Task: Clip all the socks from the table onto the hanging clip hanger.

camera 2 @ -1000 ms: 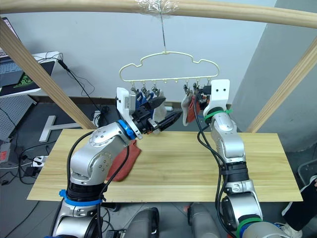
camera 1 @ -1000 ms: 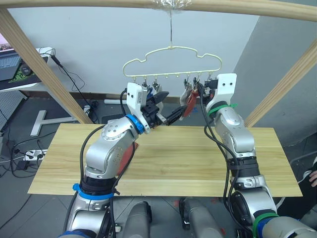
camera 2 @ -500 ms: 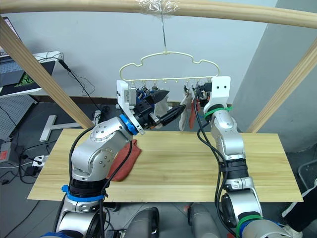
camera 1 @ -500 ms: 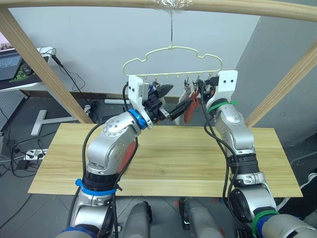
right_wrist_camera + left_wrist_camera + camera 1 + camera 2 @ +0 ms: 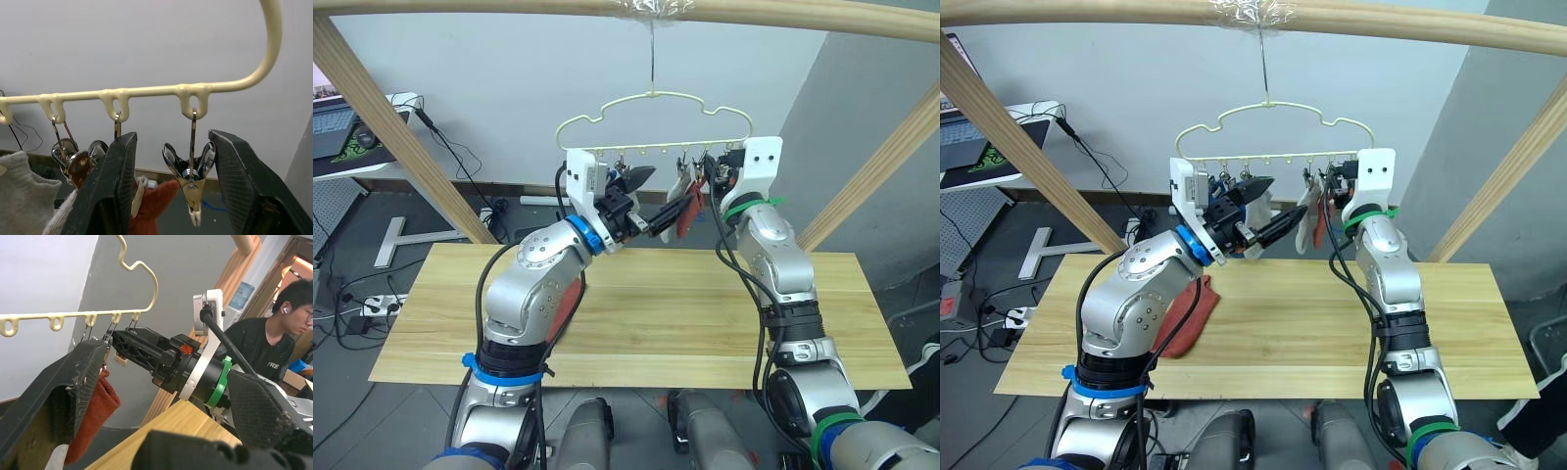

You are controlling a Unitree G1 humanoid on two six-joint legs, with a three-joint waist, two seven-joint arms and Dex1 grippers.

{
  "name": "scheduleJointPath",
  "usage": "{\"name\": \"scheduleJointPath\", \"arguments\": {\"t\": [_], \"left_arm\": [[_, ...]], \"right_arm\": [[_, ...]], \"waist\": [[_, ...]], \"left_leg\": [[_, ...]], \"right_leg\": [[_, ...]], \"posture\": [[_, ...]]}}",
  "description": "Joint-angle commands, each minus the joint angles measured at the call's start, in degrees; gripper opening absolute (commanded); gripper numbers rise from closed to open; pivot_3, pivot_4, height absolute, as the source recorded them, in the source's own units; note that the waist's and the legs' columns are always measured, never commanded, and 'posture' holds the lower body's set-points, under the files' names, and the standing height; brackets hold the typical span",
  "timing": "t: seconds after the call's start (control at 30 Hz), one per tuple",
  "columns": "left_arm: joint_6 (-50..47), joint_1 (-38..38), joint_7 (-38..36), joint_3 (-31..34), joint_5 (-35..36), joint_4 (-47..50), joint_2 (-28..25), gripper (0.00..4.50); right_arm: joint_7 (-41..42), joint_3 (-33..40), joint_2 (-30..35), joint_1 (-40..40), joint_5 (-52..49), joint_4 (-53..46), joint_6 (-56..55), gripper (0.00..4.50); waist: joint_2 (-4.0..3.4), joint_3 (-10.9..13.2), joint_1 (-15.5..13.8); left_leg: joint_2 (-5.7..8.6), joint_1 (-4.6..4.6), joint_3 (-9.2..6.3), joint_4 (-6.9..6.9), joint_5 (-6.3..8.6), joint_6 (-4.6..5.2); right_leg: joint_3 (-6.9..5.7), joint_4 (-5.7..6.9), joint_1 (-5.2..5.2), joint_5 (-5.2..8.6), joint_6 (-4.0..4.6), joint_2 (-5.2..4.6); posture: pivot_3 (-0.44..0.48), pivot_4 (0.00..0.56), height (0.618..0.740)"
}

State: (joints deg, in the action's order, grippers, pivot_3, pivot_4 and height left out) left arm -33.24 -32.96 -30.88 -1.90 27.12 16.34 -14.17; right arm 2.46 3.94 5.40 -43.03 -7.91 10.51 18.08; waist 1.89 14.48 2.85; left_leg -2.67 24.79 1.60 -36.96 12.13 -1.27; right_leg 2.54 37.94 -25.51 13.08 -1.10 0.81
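Observation:
The pale-yellow clip hanger (image 5: 651, 122) hangs by its hook from the top pole. A rust-red sock (image 5: 685, 221) and a light grey sock (image 5: 1303, 223) hang from its right-hand clips. My left gripper (image 5: 658, 198) is open just below the clips, one finger (image 5: 73, 387) beside the hanging red sock (image 5: 95, 413). My right gripper (image 5: 175, 142) is open around an empty end clip (image 5: 191, 178), without pressing it. Another rust-red sock (image 5: 1190, 315) lies on the table (image 5: 705, 313), partly hidden behind my left arm.
Slanted wooden poles (image 5: 396, 127) frame the table on both sides under a top pole (image 5: 509, 6). A desk with a laptop (image 5: 337, 127) and floor cables stand at the far left. A person (image 5: 266, 345) sits beyond the table's right side.
My left gripper was already at the hanger's clips a second ago and has only risen slightly since. The right gripper stays at the end clip.

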Motion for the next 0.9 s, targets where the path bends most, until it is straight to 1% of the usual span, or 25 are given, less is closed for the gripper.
{"name": "scheduleJointPath", "arguments": {"t": [0.03, 0.13, 0.27, 0.33, 0.47, 0.6, 0.63, 0.73, 0.8, 0.9], "left_arm": [[0.9, -1.0, -0.2, 0.2, 0.8, 2.8, -0.1, 4.5], [0.8, -0.9, -0.1, 0.1, 0.9, 3.0, 0.0, 4.5], [0.7, -1.0, -0.1, 0.0, 0.9, 3.0, 0.1, 4.5], [0.7, -1.0, 0.0, 0.0, 1.0, 2.9, 0.2, 4.5], [0.7, -1.0, -0.1, -0.1, 0.9, 2.8, 0.1, 4.5], [0.5, 0.8, -0.4, -0.1, 0.7, 3.2, -0.7, 4.5], [0.5, 1.9, -0.4, -0.2, 0.4, 2.7, -0.8, 4.5], [3.7, 7.5, -0.1, -1.8, -5.0, -1.6, -3.5, 4.5], [5.2, 10.0, 0.5, -1.9, -7.1, -3.6, -4.6, 4.5], [6.1, 12.6, 0.9, -0.2, -6.7, -5.3, -4.3, 4.5]], "right_arm": [[0.1, 0.8, -0.3, -1.4, -0.4, -0.7, -1.4, 2.42], [0.1, 0.9, -0.4, -1.5, -0.4, -0.5, -1.6, 1.8], [0.1, 1.2, -0.4, -1.6, -0.4, -0.2, -1.8, 0.48], [0.2, 1.3, -0.3, -1.5, -0.4, -0.2, -1.8, 0.03], [0.5, 1.4, 0.1, -1.2, -0.4, -0.6, -1.6, 0.03], [3.3, 0.9, 3.4, -0.1, 0.4, -2.2, -1.4, 0.03], [4.4, 0.8, 4.2, 0.1, 0.1, -2.6, -0.9, 0.03], [10.3, 0.2, 6.4, 0.4, -3.1, -4.9, 3.0, 0.03], [13.1, 0.2, 7.3, 0.6, -5.2, -6.7, 6.4, 0.03], [15.4, 0.2, 9.0, 1.3, -6.7, -9.2, 11.2, 0.03]], "waist": [[0.0, 0.0, 0.0], [0.0, 0.0, 0.0], [0.0, 0.0, -0.1], [-0.01, 0.0, -0.1], [-0.01, 0.0, -0.1], [-0.02, 0.0, -0.1], [-0.02, 0.0, -0.1], [-0.02, 0.0, 0.0], [-0.03, 0.0, 0.0], [-0.03, 0.0, -0.1]], "left_leg": [[0.0, 0.0, 0.0, 0.0, 0.0, 0.0], [0.0, 0.0, 0.0, 0.0, 0.0, 0.0], [0.0, 0.0, 0.0, 0.0, 0.0, 0.0], [-0.01, 0.0, 0.0, 0.0, 0.0, 0.0], [-0.01, 0.0, 0.0, 0.0, 0.0, 0.0], [0.0, 0.0, 0.0, 0.0, 0.0, 0.0], [0.0, 0.0, 0.0, 0.01, 0.0, 0.0], [-0.01, -0.02, 0.04, 0.05, 0.0, 0.0], [-0.03, -0.03, 0.02, 0.06, 0.0, 0.0], [-0.07, -0.02, -0.08, 0.05, 0.0, 0.01]], "right_leg": [[0.0, 0.0, 0.0, 0.0, 0.0, 0.0], [0.0, 0.0, 0.0, 0.0, 0.0, 0.0], [0.01, 0.0, 0.0, 0.0, 0.0, 0.0], [0.0, 0.0, 0.0, 0.0, 0.0, 0.0], [0.0, 0.0, 0.0, 0.0, 0.0, 0.0], [0.0, -0.02, 0.0, 0.0, 0.0, -0.01], [0.01, -0.03, 0.0, 0.0, 0.0, -0.01], [0.05, -0.05, 0.0, 0.0, 0.0, -0.02], [0.01, -0.04, -0.01, 0.01, 0.0, 0.01], [-0.03, 0.01, -0.02, 0.01, 0.02, 0.04]], "posture": [[0.003, 0.259, 0.74], [0.003, 0.259, 0.74], [0.001, 0.261, 0.74], [0.001, 0.261, 0.74], [0.002, 0.262, 0.74], [-0.001, 0.264, 0.74], [-0.001, 0.264, 0.74], [-0.012, 0.261, 0.74], [-0.012, 0.261, 0.74], [-0.012, 0.26, 0.74]]}}
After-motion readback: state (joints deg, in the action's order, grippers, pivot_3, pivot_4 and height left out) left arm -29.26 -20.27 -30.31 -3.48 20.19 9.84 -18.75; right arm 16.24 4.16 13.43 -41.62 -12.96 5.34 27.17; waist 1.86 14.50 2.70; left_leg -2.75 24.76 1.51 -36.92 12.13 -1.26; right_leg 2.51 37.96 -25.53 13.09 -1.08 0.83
